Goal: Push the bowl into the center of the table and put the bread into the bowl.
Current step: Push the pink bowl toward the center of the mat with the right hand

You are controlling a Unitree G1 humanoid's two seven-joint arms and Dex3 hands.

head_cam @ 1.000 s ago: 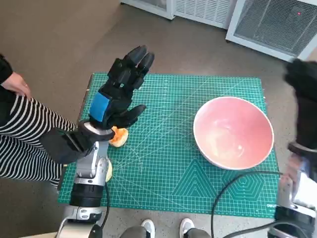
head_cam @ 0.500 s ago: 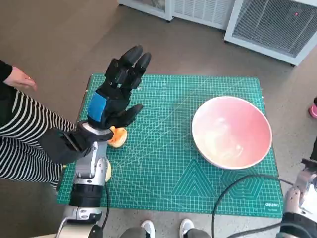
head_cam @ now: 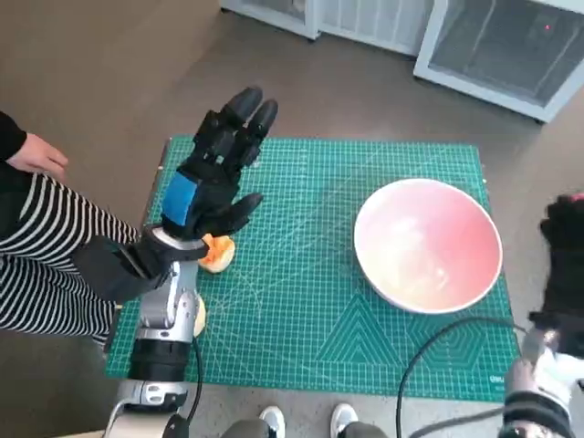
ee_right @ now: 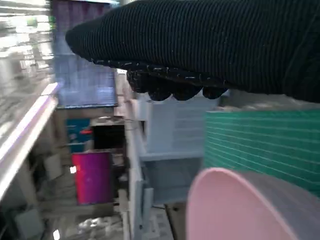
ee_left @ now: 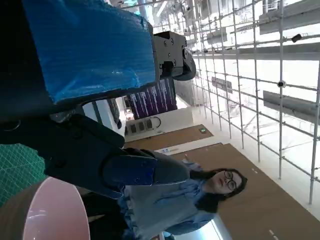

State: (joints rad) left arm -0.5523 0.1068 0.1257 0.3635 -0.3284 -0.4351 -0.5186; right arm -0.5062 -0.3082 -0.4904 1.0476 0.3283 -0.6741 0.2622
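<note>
The pink bowl (head_cam: 427,242) stands empty on the right half of the green mat (head_cam: 310,310); its rim also shows in the left wrist view (ee_left: 55,210) and the right wrist view (ee_right: 240,205). The orange-brown bread (head_cam: 217,253) lies near the mat's left edge, partly hidden under my left wrist. My left hand (head_cam: 212,178) hovers above it, fingers stretched out and empty; its blue-taped back (ee_left: 85,50) fills its own view. My gloved right hand (head_cam: 564,260) is raised just off the table's right edge, level with the bowl and apart from it, holding nothing. The glove (ee_right: 215,45) sits to the right of the bowl's rim.
A small yellowish thing (head_cam: 199,315) lies by my left forearm at the mat's left edge. A person in striped clothing (head_cam: 46,246) sits close on the left, one hand (head_cam: 36,155) near the table. White units (head_cam: 493,46) stand beyond the far edge. A person (ee_left: 200,190) shows behind the bowl.
My right hand, high at the right edge a second ago, dropped out of sight and is back lower down, beside the bowl. Left hand, bowl and bread have stayed in place.
</note>
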